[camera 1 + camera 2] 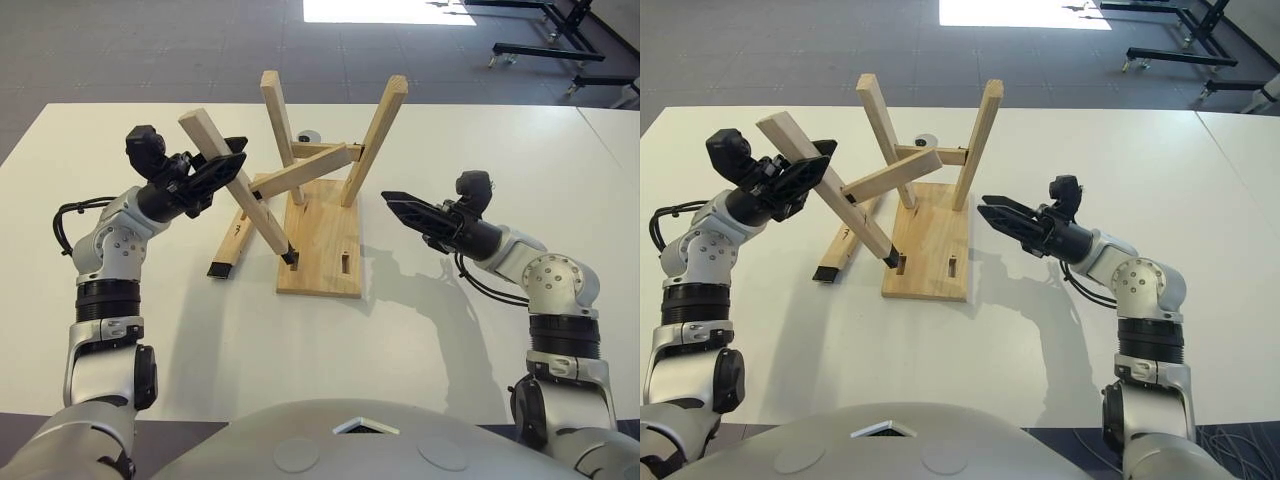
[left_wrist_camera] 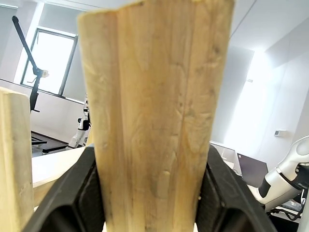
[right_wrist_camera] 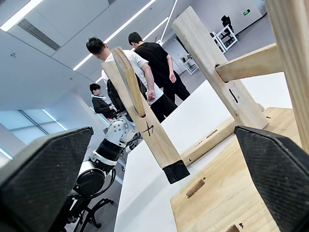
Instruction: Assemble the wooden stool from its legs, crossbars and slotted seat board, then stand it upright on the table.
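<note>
Pale, square-cut wooden parts are lying and standing on the smooth white table (image 1: 300, 350). The flat rectangular seat board (image 1: 325, 262), cut with small slots, is lying near the middle. At its far end two legs (image 1: 375, 140) are standing splayed, with a crossbar (image 1: 330, 150) joining them. The left gripper (image 1: 232, 162) is clamping its black fingers (image 2: 77, 193) on the upper part of a third leg (image 1: 255, 205), which is tilting down so its black-capped foot (image 1: 290, 257) is hovering just above the board's near left slot. The right gripper (image 1: 405, 208) is hovering just right of the board, its ribbed pads (image 3: 280, 169) spread wide and gripping nothing. Left of the board a fourth leg (image 1: 232, 245) is lying flat. Beyond the stool a small round grey thing (image 1: 307, 136) is sitting.
</note>
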Robot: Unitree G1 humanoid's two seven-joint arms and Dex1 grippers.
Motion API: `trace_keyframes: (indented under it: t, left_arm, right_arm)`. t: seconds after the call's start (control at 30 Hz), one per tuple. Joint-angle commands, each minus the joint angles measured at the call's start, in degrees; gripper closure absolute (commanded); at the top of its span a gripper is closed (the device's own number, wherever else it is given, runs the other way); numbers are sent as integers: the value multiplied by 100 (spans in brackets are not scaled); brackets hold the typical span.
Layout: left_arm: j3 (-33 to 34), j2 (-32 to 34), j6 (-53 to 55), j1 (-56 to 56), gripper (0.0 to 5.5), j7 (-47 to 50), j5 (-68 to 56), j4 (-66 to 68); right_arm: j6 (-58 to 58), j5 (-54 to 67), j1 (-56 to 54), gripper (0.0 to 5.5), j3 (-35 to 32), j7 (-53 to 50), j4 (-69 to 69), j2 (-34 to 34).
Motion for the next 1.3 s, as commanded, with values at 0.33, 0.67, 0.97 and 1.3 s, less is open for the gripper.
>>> trace_keyframes:
  t: [0.33,0.67,0.97,1.3]
  left_arm:
    - [-409,-322,-721,-380,345,-772,905,836]
    - [-333,-240,-775,-830,345,-1002,1053,1146]
    - [-139,-240,-518,-967,345,-978,959,967]
    - [-302,-364,-779,-856,345,-1218,1279,1522]
  right_arm:
    - [167,60,-127,10,-15,-112,-8,123]
    - [172,83,-48,10,-8,-158,-85,218]
    - [174,89,-93,10,-16,-209,-32,295]
    - [253,105,-201,10,-39,-211,42,292]
